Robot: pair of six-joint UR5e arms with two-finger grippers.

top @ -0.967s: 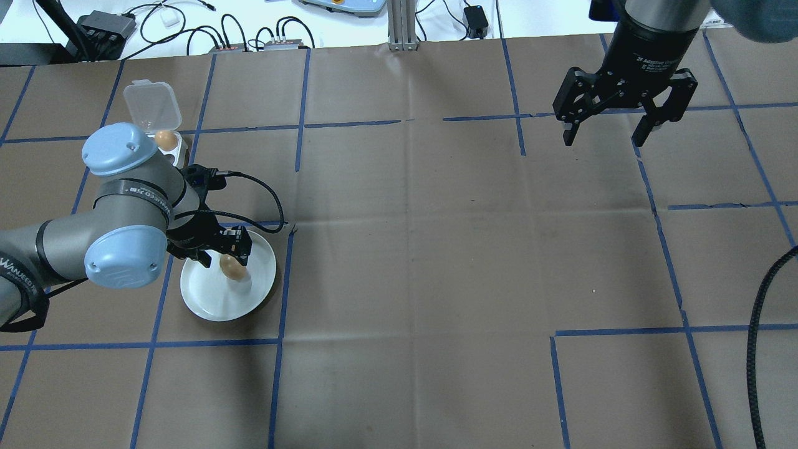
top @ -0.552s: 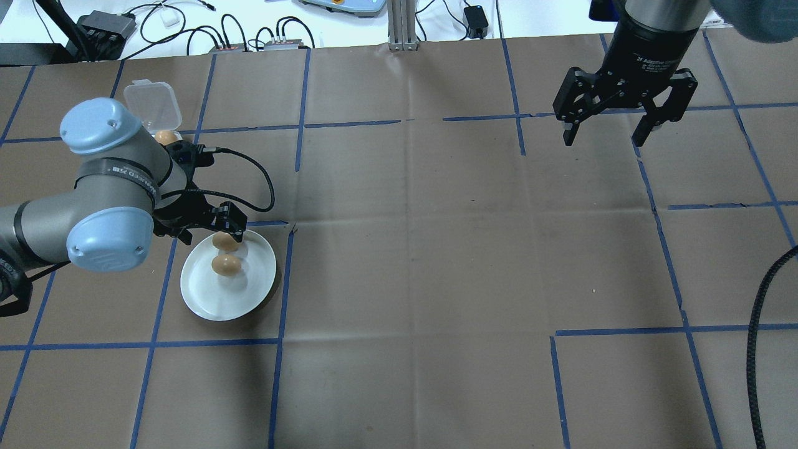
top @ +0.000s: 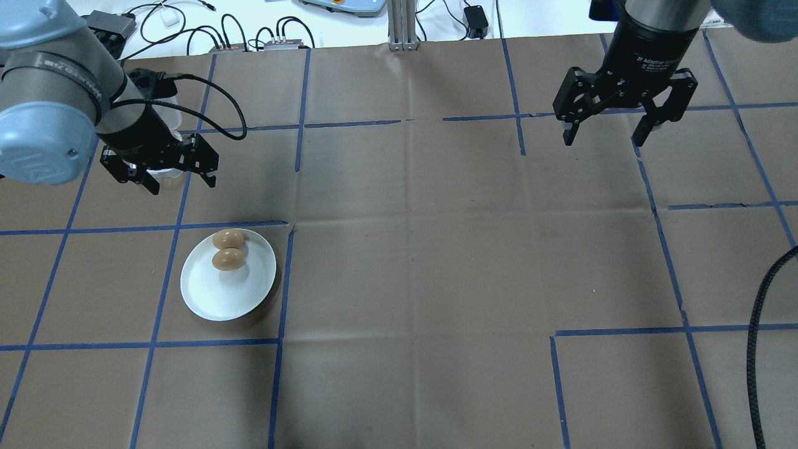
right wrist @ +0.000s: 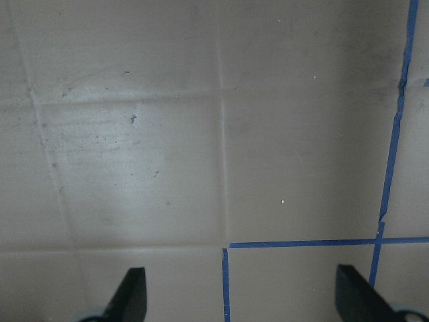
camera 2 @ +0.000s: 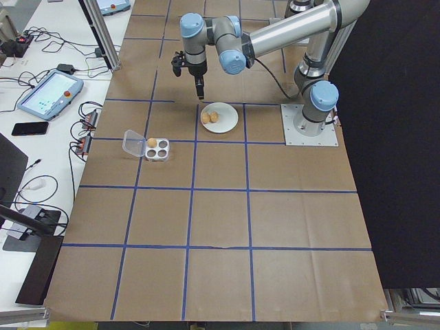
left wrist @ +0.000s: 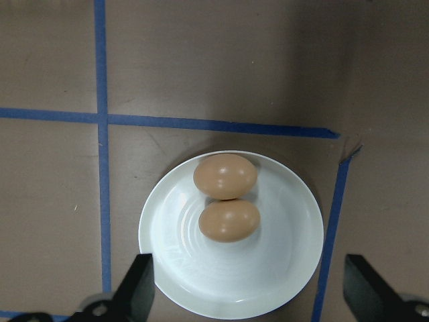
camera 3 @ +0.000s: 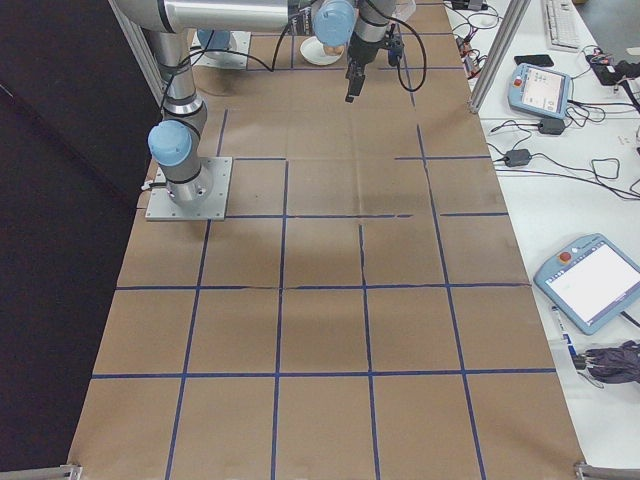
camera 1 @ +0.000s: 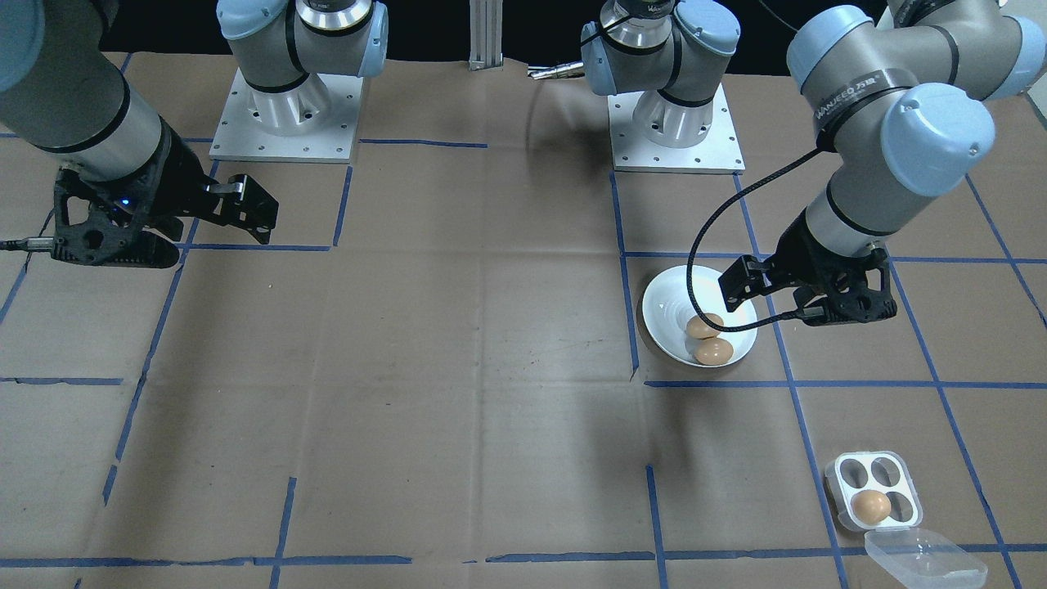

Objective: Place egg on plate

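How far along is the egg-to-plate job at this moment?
Done: two eggs lie touching on the plate. In hand: nothing; the left gripper is open and empty above the table, the right gripper open and idle. Left: one egg sits in the egg tray.

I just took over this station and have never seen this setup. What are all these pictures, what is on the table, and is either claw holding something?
These are two robot arms bolted to a table covered in brown paper with blue tape lines. Two cameras look down on the table from opposite sides, two look along it from its ends, and one sits on each wrist.

On the table is a white plate with two brown eggs touching: one near the rim, one beside it. Further off sits a small egg tray with its clear lid open and one egg left in it.

The left claw hangs open and empty above the table beside the plate. The right claw is also open and empty, far from everything.
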